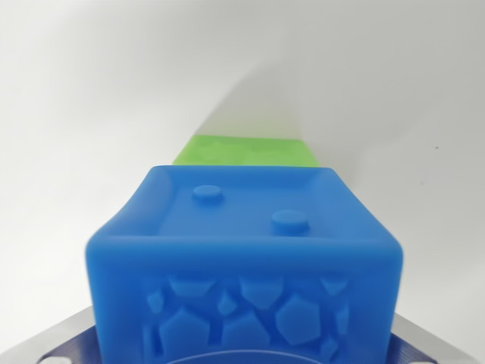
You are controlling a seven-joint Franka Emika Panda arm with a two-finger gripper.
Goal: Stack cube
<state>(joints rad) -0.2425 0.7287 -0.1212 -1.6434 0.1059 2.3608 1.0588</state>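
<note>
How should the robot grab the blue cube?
Probably by two opposite flat side walls of the blue cube, coming down from above. Its top has raised studs and a rim, so the sides look like better surfaces. The gripper is only partly visible, and a green block sits just behind it.

Matt, rubbery blue cube (pixel 242 265) with embossed facets; smooth green cube (pixel 246 150); brushed metal plate (pixel 57 345).

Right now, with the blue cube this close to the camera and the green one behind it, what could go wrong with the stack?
1. The blue cube fills the lower wrist view and hides most of the green cube, so alignment is hard to judge; it could land off-centre and topple.
2. The fingers are only partly visible, so I cannot tell how secure the grip is; a loose hold could let the blue cube shift.
</note>
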